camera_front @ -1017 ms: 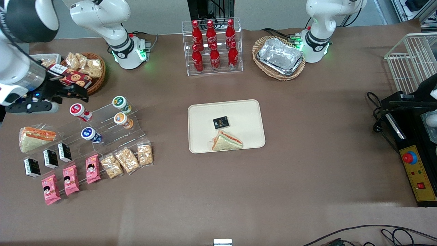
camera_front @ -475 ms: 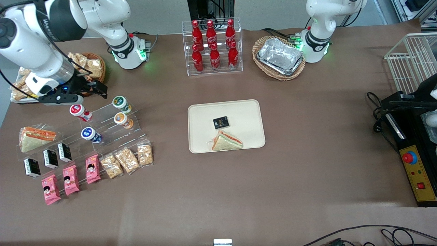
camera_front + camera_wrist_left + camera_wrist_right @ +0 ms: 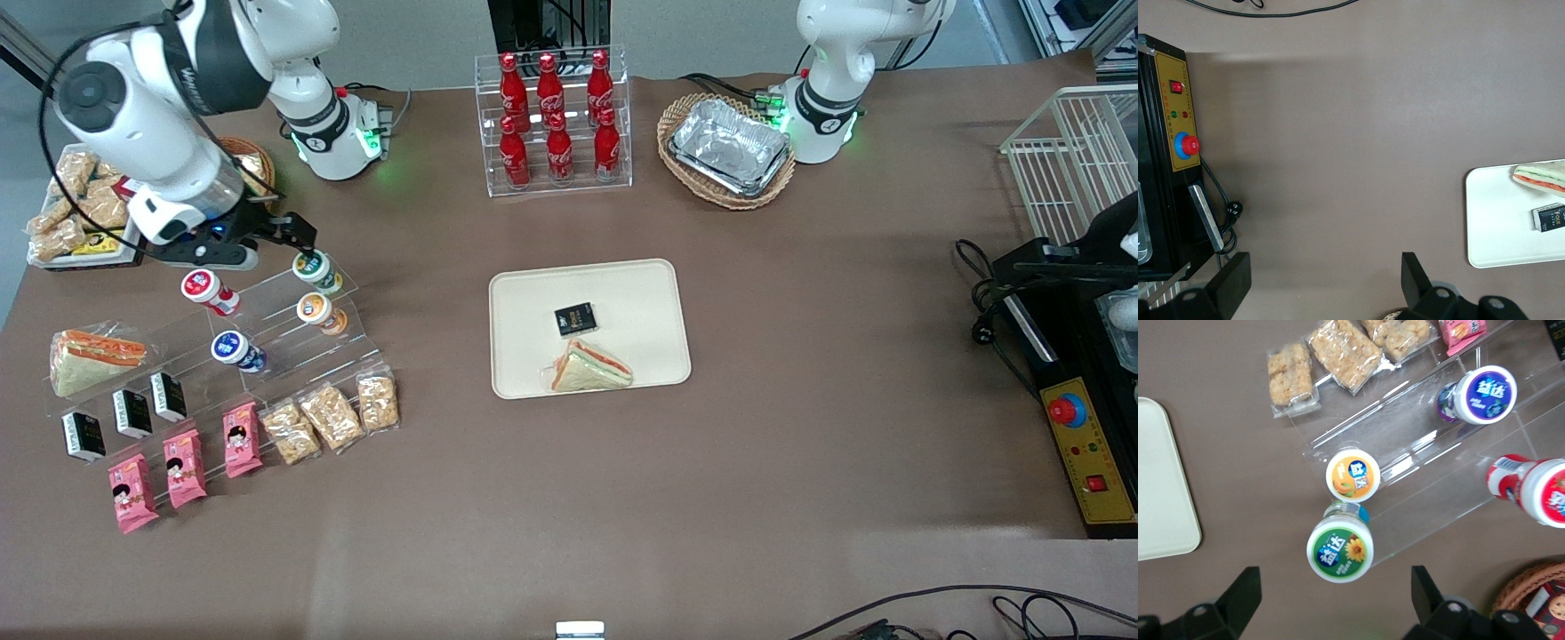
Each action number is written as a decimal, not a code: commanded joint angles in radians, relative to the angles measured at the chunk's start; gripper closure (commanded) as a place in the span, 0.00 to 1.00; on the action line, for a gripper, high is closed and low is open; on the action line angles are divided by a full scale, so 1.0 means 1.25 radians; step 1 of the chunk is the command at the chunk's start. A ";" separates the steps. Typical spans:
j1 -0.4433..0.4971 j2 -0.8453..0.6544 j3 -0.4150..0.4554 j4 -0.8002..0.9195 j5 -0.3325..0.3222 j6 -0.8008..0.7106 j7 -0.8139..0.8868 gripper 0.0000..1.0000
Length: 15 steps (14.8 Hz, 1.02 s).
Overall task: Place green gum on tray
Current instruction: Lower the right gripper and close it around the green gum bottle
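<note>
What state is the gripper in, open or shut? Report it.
Open. In the right wrist view the gripper hangs above the green gum, its two fingers spread wide apart with the canister between them, untouched.

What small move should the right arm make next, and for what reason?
Probably lower the claw straight down over the green gum before closing. The wrist view shows its fingers open, one at each side of the canister's lid and not yet around it. The gum stands on the clear stepped stand, beside the orange-lidded canister, away from the tray.
</note>
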 commanded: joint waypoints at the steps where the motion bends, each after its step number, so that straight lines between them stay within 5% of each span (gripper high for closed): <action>1: 0.004 -0.034 0.001 -0.070 0.010 0.071 0.018 0.00; 15: 0.006 -0.041 0.014 -0.198 0.010 0.232 0.024 0.00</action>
